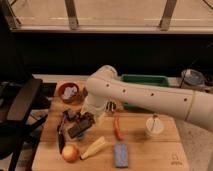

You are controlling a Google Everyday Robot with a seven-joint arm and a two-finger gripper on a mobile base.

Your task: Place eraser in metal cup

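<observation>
— Where is the eraser [77, 130]?
— Left of centre on the counter [155, 152]: a flat dark block, lying tilted. The gripper [88, 120] is well above it; how wide it stands I cannot tell.
— And the containers?
— The metal cup [111, 106] is at centre, just below the white arm [145, 97]. The red bowl [69, 93], upper left, holds something white. A carrot [118, 128] lies right of the eraser.
</observation>
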